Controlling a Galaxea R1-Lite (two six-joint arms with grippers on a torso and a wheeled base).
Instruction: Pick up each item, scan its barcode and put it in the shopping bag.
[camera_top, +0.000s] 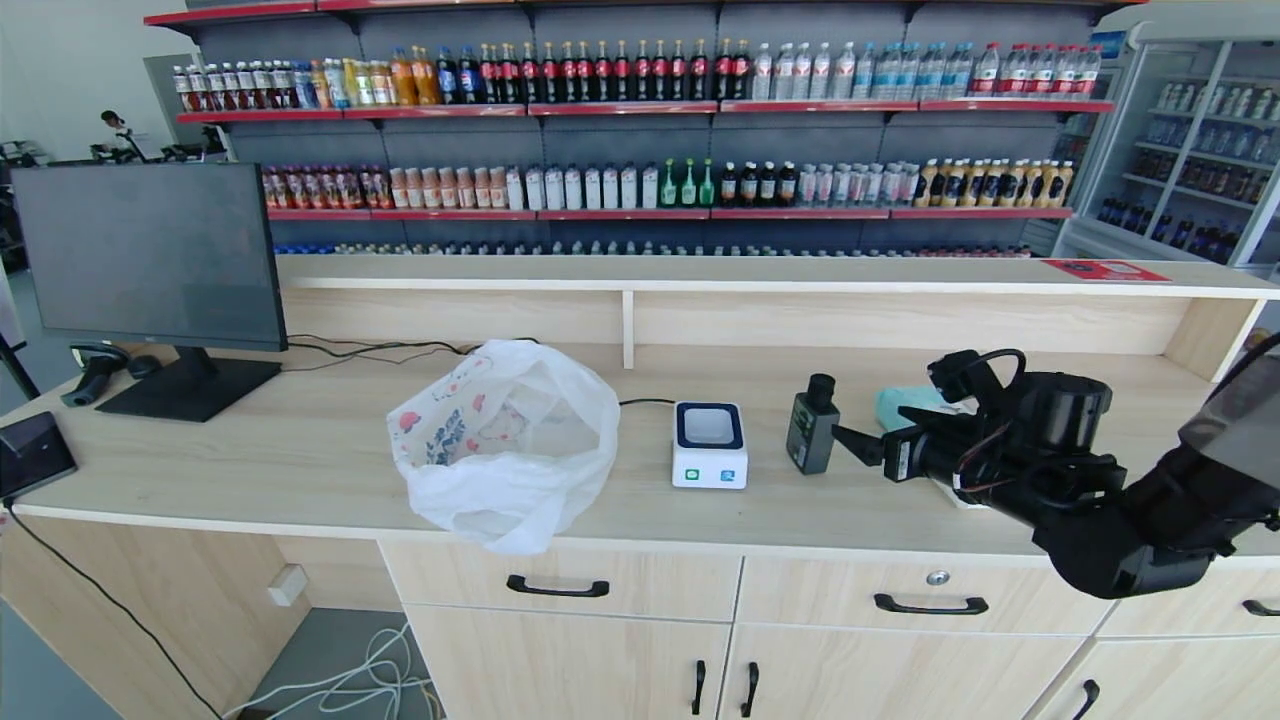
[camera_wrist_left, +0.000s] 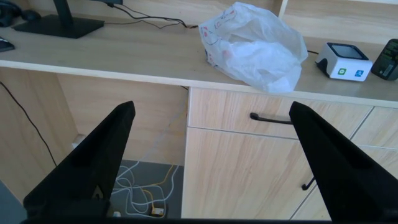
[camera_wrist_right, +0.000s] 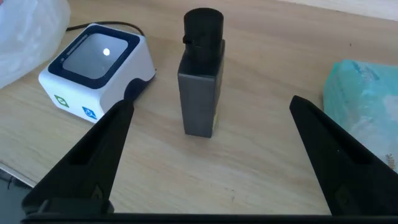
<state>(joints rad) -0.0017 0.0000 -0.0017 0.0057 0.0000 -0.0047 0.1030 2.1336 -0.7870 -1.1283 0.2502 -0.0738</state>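
Looking over a pale wooden counter (camera_top: 300, 450) carrying a dark monitor (camera_top: 150, 255) at its left end, black cables (camera_top: 380, 350) trailing behind the stand and a flat dark device (camera_top: 32, 452) lying at the near left edge. Noting black-handled drawers (camera_top: 660, 580) running beneath and white cords (camera_top: 370, 680) coiling on the floor. Seeing red-edged shelves (camera_top: 620, 108) holding rows of bottles (camera_top: 600, 72) behind, a glass-door cooler (camera_top: 1190, 140) standing at their right.

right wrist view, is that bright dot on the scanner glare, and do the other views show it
Right wrist view: a small bright dot on the scanner window, probably a reflected lamp, though possibly its own light. Head view: window evenly pale, no dot. Left wrist view: none either.
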